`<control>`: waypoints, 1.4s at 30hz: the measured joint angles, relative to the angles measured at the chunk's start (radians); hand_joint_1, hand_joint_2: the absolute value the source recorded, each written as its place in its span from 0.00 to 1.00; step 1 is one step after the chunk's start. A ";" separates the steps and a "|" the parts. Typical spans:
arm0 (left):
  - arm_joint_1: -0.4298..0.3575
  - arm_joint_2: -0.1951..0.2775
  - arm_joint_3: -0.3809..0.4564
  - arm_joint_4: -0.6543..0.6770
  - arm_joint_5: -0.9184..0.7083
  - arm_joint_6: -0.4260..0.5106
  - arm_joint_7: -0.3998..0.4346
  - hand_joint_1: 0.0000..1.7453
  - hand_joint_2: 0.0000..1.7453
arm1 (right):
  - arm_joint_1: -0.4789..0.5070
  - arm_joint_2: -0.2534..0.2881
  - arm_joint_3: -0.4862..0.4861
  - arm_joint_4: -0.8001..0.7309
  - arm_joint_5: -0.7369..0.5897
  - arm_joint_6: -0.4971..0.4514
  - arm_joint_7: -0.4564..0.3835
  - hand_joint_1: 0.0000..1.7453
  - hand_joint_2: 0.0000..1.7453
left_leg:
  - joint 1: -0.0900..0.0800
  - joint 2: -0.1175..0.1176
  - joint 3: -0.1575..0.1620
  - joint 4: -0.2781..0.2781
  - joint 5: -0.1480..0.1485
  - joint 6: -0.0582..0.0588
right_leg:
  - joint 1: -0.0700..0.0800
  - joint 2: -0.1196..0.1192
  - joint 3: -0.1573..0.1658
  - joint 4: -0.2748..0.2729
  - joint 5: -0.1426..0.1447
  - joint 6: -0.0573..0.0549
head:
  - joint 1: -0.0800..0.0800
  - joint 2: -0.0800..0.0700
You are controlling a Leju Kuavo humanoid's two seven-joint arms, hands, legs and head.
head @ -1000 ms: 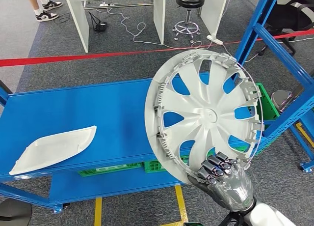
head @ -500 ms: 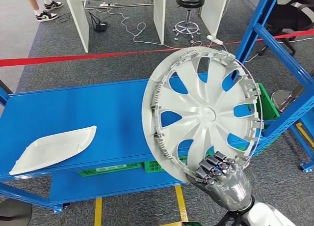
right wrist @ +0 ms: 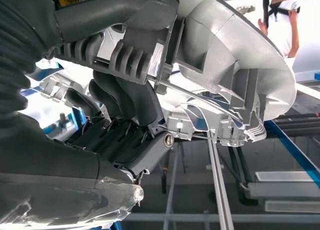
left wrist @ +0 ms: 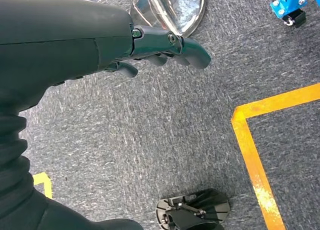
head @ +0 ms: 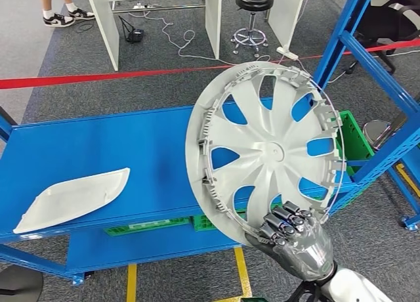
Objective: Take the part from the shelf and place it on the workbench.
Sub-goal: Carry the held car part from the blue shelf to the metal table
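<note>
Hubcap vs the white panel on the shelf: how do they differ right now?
The hubcap is round with spoke cutouts; the white panel is long, tapered and solid. The hubcap is held tilted in the air by the right hand; the panel lies flat on the blue shelf, untouched. Both are pale plastic parts.

1. The right hand (right wrist: 113,115) grips the rim of the silver wheel cover (right wrist: 234,65); its dark fingers (right wrist: 124,97) are curled against the cover's ribbed inner edge.
2. A thin wire ring (right wrist: 188,97) runs along the cover's clips.
3. A blue shelf beam (right wrist: 292,147) crosses beyond the cover.
4. A person (right wrist: 281,17) stands farther off.
</note>
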State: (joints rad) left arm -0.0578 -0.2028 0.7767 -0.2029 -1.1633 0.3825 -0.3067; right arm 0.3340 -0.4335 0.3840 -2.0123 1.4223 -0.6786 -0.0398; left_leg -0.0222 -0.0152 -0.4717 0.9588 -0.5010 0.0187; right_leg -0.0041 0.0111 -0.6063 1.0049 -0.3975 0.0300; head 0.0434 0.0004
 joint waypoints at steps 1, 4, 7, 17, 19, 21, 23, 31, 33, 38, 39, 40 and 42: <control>0.000 0.000 0.000 0.000 0.000 0.001 0.000 0.00 1.00 | 0.000 0.001 0.001 0.002 -0.008 0.000 -0.001 1.00 1.00 | -0.001 0.000 0.000 0.000 0.000 0.001 | -0.001 0.000 0.000 0.000 0.000 0.001 | 0.000 0.000; 0.000 0.002 0.000 0.000 -0.001 0.001 0.001 0.00 1.00 | 0.000 0.002 0.004 0.008 -0.019 0.000 -0.001 1.00 1.00 | -0.005 0.000 -0.001 0.002 0.000 0.006 | -0.005 0.000 0.000 0.000 0.002 0.006 | 0.000 0.000; 0.000 0.003 0.000 0.000 -0.001 0.003 0.001 0.00 1.00 | 0.000 0.004 0.006 0.011 -0.032 0.000 -0.009 1.00 1.00 | -0.009 0.000 -0.002 0.002 0.008 0.016 | -0.009 0.001 0.001 -0.003 0.009 0.018 | 0.000 0.000; 0.001 0.002 0.001 0.000 -0.006 0.011 0.001 0.00 1.00 | -0.001 0.005 -0.009 0.022 -0.061 -0.001 -0.036 1.00 1.00 | 0.010 0.008 -0.018 -0.001 0.031 0.024 | -0.016 -0.005 -0.041 0.187 -0.088 0.045 | 0.009 0.000; -0.001 0.002 0.002 0.000 -0.006 0.011 0.001 0.00 1.00 | -0.003 0.006 -0.012 0.025 -0.067 -0.001 -0.036 1.00 1.00 | 0.012 0.006 -0.024 0.009 0.027 0.011 | -0.017 -0.002 0.033 0.065 -0.059 0.046 | 0.010 0.000; -0.002 0.004 0.002 0.000 -0.007 0.012 0.001 0.00 1.00 | -0.005 0.007 -0.015 0.029 -0.072 -0.001 -0.037 1.00 1.00 | 0.009 0.003 -0.034 0.019 0.028 -0.001 | -0.015 0.002 0.056 0.025 -0.067 0.037 | 0.010 0.000; -0.002 0.005 0.003 0.000 -0.007 0.012 0.001 0.00 1.00 | -0.005 0.007 -0.018 0.030 -0.075 -0.002 -0.037 1.00 1.00 | 0.008 0.001 -0.044 0.026 0.030 -0.011 | -0.016 0.002 0.046 0.026 -0.063 0.022 | 0.009 0.000; -0.003 0.005 0.005 0.000 -0.007 0.013 0.002 0.00 1.00 | -0.007 0.010 -0.019 0.037 -0.082 -0.002 -0.037 1.00 1.00 | 0.012 0.004 -0.153 0.302 -0.121 -0.030 | -0.012 -0.008 -0.018 0.027 -0.021 -0.015 | 0.006 0.000; -0.005 0.005 0.005 0.000 -0.007 0.013 0.002 0.00 1.00 | -0.007 0.012 -0.020 0.037 -0.085 -0.002 -0.037 1.00 1.00 | 0.010 0.004 -0.077 0.182 -0.057 -0.019 | -0.009 -0.008 -0.030 0.027 -0.008 -0.012 | 0.006 0.000; -0.010 0.004 0.006 0.000 -0.005 0.014 0.002 0.00 1.00 | -0.008 0.015 -0.021 0.037 -0.099 -0.002 -0.043 1.00 1.00 | 0.004 0.004 0.008 0.010 -0.012 -0.003 | -0.006 -0.009 -0.045 0.019 0.032 0.011 | 0.008 0.000; -0.009 0.004 0.007 0.000 -0.004 0.014 0.002 0.00 1.00 | -0.007 0.015 -0.021 0.037 -0.104 -0.002 -0.043 1.00 1.00 | 0.005 0.005 0.001 0.008 -0.003 0.002 | -0.007 -0.009 -0.050 0.020 0.029 0.016 | 0.006 0.000; -0.008 0.004 0.007 0.000 -0.003 0.014 0.002 0.00 1.00 | -0.007 0.015 -0.021 0.038 -0.109 -0.002 -0.043 1.00 1.00 | 0.006 0.006 -0.008 0.006 0.008 0.008 | -0.008 -0.009 -0.058 0.032 0.010 0.022 | 0.006 0.000; -0.008 0.004 0.008 0.000 -0.001 0.015 0.002 0.00 1.00 | -0.006 0.015 -0.021 0.038 -0.116 -0.002 -0.043 1.00 1.00 | 0.008 0.009 -0.029 0.004 0.029 0.018 | -0.008 -0.009 -0.087 0.116 -0.075 0.031 | 0.006 0.000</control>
State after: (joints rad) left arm -0.0660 -0.1988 0.7842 -0.2029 -1.1639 0.3975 -0.3048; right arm 0.3278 -0.4182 0.3628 -1.9741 1.3067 -0.6809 -0.0832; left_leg -0.0138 -0.0062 -0.5010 0.9630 -0.4718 0.0363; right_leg -0.0125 0.0024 -0.6936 1.1205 -0.4728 0.0615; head 0.0498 0.0005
